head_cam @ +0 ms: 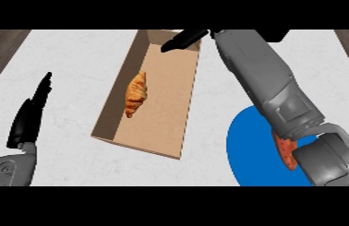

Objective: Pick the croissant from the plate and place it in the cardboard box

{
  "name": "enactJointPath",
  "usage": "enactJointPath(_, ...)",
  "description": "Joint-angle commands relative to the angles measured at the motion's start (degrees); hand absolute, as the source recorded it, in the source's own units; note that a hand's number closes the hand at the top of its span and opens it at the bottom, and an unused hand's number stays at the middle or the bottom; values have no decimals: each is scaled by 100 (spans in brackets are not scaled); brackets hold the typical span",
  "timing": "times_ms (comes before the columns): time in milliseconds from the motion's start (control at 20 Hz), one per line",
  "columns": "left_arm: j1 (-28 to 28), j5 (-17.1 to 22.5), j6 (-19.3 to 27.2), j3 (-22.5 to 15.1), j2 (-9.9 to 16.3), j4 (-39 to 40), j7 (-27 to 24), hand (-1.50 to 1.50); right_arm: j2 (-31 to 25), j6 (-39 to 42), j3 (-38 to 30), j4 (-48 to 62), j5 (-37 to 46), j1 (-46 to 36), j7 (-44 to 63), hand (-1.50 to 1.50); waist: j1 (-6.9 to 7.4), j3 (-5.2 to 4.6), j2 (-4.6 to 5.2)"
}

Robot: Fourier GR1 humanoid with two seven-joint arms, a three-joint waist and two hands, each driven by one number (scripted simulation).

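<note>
The croissant [136, 94] lies inside the cardboard box [174, 128], a golden-brown, ridged crescent stretched lengthwise along the box floor, close to the left wall. The box is a long, open-topped rectangle of plain tan card, its inner walls a shade darker than its flat floor, and it sits at a slant on the pale, faintly mottled counter [68, 59].

Over at the far end of the box, the right hand [183, 40] shows as a black, tapered shape, fingers straight and held together, pointing left over the box's top right corner and holding nothing. Its forearm [262, 77] is smooth grey, boxy panels running diagonally down to the lower right of the view.

Under that forearm sits the plate [249, 146], a flat, glossy blue round partly hidden by the arm. Something reddish-orange [286, 151] with a rough look peeks out by the arm's joint; what it is cannot be told.

On the left side, the left hand [31, 114] rests upright near the edge, black, slim fingers straight and pressed together, touching nothing, well apart from the box.
</note>
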Motion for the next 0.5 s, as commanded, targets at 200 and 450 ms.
enactJointPath(200,-43,-32,70,-23,-104,35,17,0,-1260,1033,-306,578,-50,38,-360,-150,-44,4,48)
enactJointPath(450,93,27,-79,88,100,-26,-116,0,-1744,1476,-138,773,232,396,-947,-150,46,9,64)
